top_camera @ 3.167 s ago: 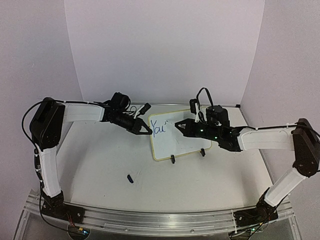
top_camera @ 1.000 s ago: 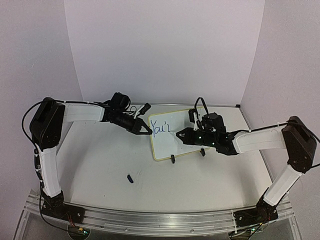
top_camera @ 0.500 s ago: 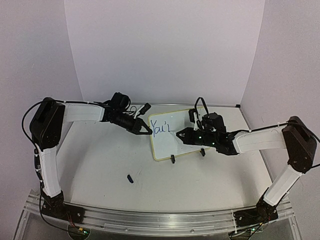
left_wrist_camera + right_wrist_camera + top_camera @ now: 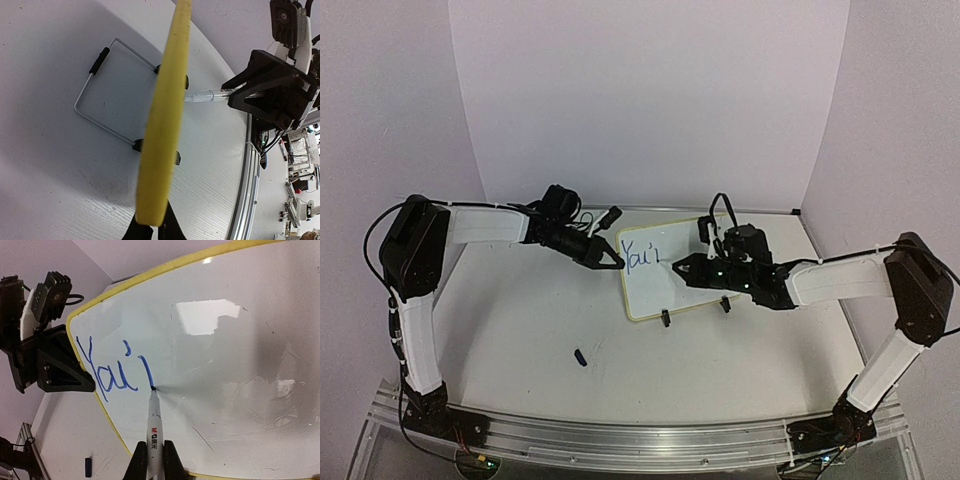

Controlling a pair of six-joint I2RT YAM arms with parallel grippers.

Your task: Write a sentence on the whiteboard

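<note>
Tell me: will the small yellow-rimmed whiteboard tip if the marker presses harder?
Probably not: the small yellow-rimmed whiteboard leans on a thin wire stand and the left gripper pinches its edge. Released, it would likely tip back or slide, seeming light. It looks rigid: no visible bend under the blue-ink marker tip.

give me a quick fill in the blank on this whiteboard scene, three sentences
1. The left gripper is shut on the whiteboard, on its ____ rim.
2. The lettering on the board is in ____ ink.
3. The right gripper is shut on a ____ whose tip touches the board.

Missing words: yellow; blue; marker
</note>
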